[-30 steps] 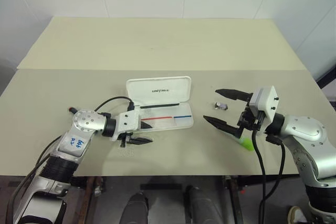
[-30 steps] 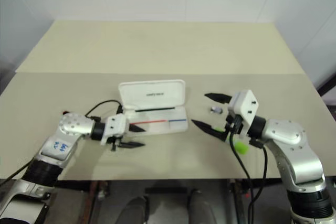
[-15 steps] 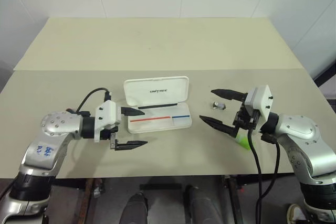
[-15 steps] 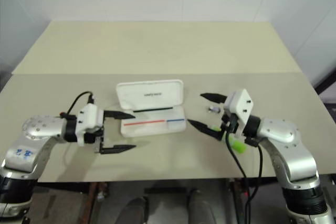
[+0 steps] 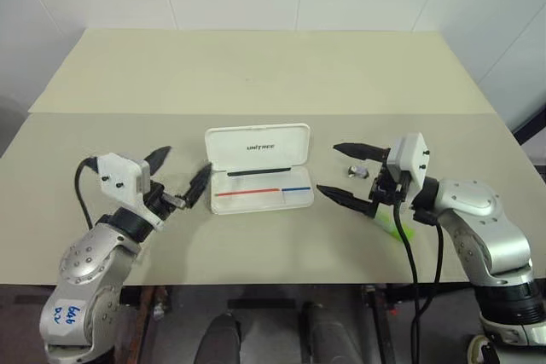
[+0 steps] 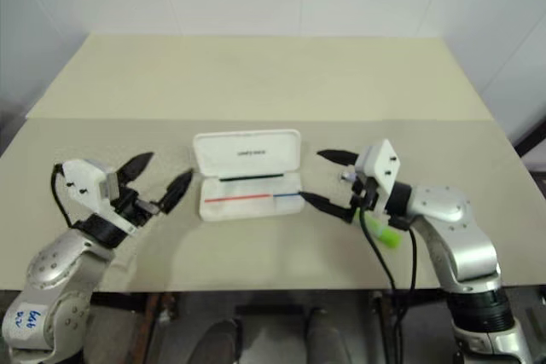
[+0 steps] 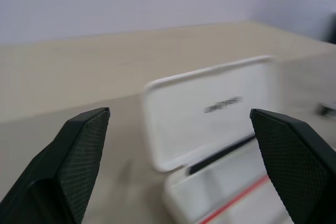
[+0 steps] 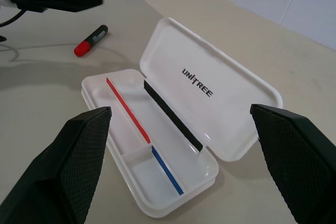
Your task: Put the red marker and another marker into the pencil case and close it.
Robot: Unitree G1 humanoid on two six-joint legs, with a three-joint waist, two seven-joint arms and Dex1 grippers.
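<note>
White plastic, the pencil case (image 5: 260, 170) is seen lid-up and empty; the red marker (image 8: 90, 40) lies at its 9 o'clock, the green highlighter (image 5: 394, 226) at 3; left gripper (image 5: 178, 173) and right gripper (image 5: 348, 172) are spread wide, nothing held; no marker is loaded yet, so a pickup is judged next.

Legible text: the word "UNITREE" in small dark capitals is showing on the inner face of the raised lid (image 8: 210, 85) of the pencil case (image 5: 260, 172), which is lying open near the middle of the table (image 5: 256, 74). Blue handwritten marks are showing on a white label (image 5: 66, 315) low on the left arm; these are not reading clearly.
</note>
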